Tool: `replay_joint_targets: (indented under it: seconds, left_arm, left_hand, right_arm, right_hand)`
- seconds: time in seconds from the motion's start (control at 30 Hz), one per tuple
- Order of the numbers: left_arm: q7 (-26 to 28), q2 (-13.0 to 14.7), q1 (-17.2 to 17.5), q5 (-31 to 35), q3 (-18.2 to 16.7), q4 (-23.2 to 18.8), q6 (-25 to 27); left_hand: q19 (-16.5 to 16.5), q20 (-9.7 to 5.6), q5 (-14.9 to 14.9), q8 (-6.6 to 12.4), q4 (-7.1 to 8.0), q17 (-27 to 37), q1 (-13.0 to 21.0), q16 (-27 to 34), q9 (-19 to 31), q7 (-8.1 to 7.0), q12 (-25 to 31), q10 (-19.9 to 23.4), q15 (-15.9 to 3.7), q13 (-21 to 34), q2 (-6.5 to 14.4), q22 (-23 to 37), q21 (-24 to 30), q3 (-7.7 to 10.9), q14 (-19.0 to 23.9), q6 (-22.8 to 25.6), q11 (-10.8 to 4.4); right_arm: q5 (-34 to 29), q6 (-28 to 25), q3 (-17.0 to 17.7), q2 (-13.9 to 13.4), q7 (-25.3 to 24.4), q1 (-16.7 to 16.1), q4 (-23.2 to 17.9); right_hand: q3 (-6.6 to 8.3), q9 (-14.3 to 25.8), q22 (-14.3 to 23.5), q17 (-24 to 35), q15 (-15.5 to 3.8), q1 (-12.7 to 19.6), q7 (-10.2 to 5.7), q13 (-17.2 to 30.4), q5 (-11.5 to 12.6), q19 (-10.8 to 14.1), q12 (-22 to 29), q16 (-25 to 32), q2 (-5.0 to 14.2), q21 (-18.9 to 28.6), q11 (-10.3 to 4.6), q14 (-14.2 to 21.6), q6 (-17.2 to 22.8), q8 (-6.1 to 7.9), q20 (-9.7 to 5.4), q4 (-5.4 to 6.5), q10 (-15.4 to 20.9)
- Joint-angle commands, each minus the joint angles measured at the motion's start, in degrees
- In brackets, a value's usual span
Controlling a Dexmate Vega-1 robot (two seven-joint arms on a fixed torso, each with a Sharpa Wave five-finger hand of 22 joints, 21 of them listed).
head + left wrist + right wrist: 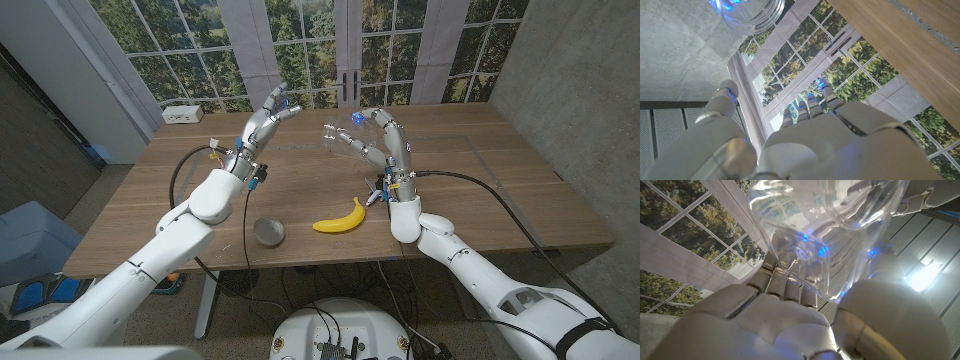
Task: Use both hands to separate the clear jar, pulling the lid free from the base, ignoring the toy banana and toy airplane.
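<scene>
Table: a long rectangular table of light brown wood grain (500, 190), its top running across the middle of the head view, with a thin pale seam near the right end.
Windows: tall white-framed glass panes (300, 40) behind the table, divided into small squares by white bars, with a dark handle at the centre.
Outside: green trees and foliage beyond the glass.
Right wall: grey rough concrete wall (580, 90).
Left wall: plain grey panel wall (60, 90).
Floor: grey floor (110, 170) left of the table.
Light: soft daylight; one bright lamp glare (922, 277) against a ribbed grey panel.
</scene>
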Motion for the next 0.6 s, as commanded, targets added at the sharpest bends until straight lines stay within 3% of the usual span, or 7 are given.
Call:
replay_joint_targets:
  seconds: [0.03, 0.33, 0.6]
  left_arm:
    - [-0.1, -0.6, 1.2, 3.2, -1.1, 0.0, -3.2]
    - [0.0, -0.5, 2.4, 3.9, -2.1, -0.9, -3.4]
    - [-0.2, -0.5, 3.2, 4.2, -2.9, -1.2, -4.3]
  left_hand:
    - [-0.4, -0.62, 0.0, -0.21, -0.12, 0.0, -0.3, 0.0, 0.1, -0.78, 0.0, -0.6, -0.35, 0.0, 0.4, 0.1, -0.3, -0.31, -0.3, -0.1, -0.13]
    - [-0.6, -1.75, 0.0, 0.23, -0.11, -0.1, -0.7, 0.1, -0.1, -1.51, 0.2, -0.5, -0.55, -0.2, 0.6, 0.1, -1.0, -0.71, -0.7, 1.7, -0.17]
    - [-0.5, -2.03, 0.0, 0.07, -0.10, -0.1, -1.0, 0.1, -0.2, -1.84, 0.3, -0.4, -0.61, -0.2, 0.6, 0.1, -1.3, -0.96, -0.9, 1.7, -0.45]
  right_arm:
    - [8.7, -4.5, -6.3, -4.7, 1.1, 0.3, -3.7]
    - [16.3, -9.1, -7.3, -7.5, 8.7, -1.4, -9.0]
    - [18.3, -11.9, -7.2, -8.7, 11.6, -2.7, -12.2]
  right_hand:
    - [3.90, 6.7, 0.2, 0.4, -13.01, 10.1, -8.27, 17.6, 0.3, 0.3, 0.3, -0.2, 9.75, 0.6, -15.80, 4.9, 9.0, 0.55, -3.31, 3.08, 16.6]
    - [3.87, 6.7, 0.1, 0.4, -12.95, 10.1, -8.28, 17.4, 0.3, 0.4, 0.0, -0.3, 9.60, 1.0, -15.77, 5.1, 9.1, 0.56, -3.17, 3.05, 16.9]
    - [3.94, 6.7, 0.0, 0.5, -13.02, 10.3, -8.18, 17.3, 0.4, 0.3, -0.2, -0.3, 9.54, 1.4, -15.76, 5.3, 9.2, 0.61, -3.13, 2.94, 16.9]
